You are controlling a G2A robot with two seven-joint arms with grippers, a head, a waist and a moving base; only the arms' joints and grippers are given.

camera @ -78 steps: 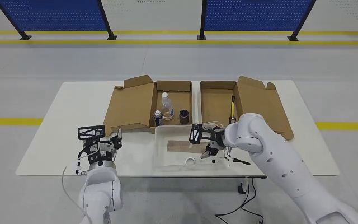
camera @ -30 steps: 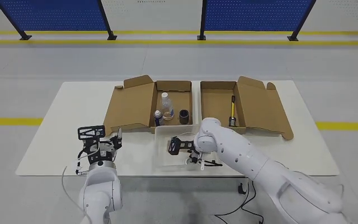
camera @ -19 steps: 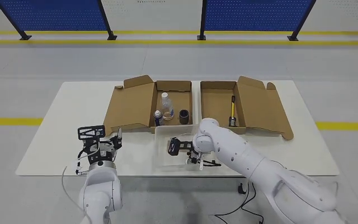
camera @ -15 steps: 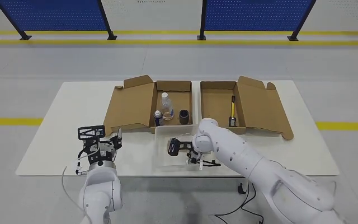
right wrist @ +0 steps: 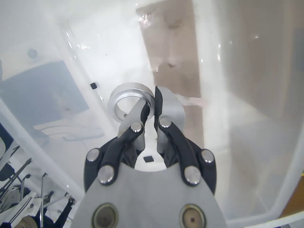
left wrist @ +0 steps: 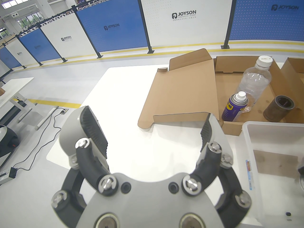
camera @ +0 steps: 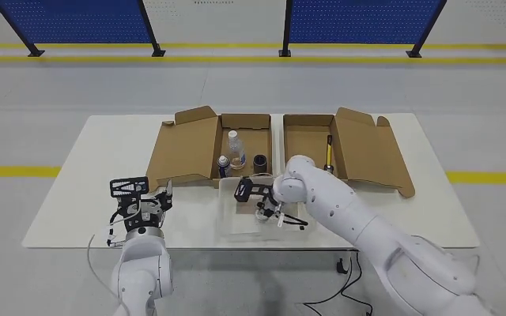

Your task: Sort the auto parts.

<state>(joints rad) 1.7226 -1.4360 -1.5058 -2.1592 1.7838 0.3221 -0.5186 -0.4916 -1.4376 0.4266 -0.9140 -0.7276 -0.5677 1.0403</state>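
Observation:
My right gripper (right wrist: pixel 150 106) is shut on the wall of a silver metal ring (right wrist: pixel 118 98), one finger inside the ring and one outside. It holds the ring above the floor of the clear plastic bin (right wrist: pixel 261 96). In the top view the right gripper (camera: pixel 263 212) hangs over the bin (camera: pixel 226 213) at the table's front middle. My left gripper (left wrist: pixel 154 129) stands open and empty over bare table to the left of the bin (left wrist: pixel 247 129), near the front edge, where the top view also shows the left gripper (camera: pixel 164 197).
Two open cardboard boxes stand behind the bin. The left box (camera: pixel 245 125) holds a clear bottle (camera: pixel 234 148), a blue spray can (camera: pixel 224 165) and a dark cylinder (camera: pixel 260 164). The right box (camera: pixel 304 146) holds a yellow-handled tool (camera: pixel 328 155). A brown patch (right wrist: pixel 171 48) lies on the bin floor.
The right arm swung left into the bin, went down to the ring at its front, then rose and drew back toward the boxes with the ring. The left arm stayed still.

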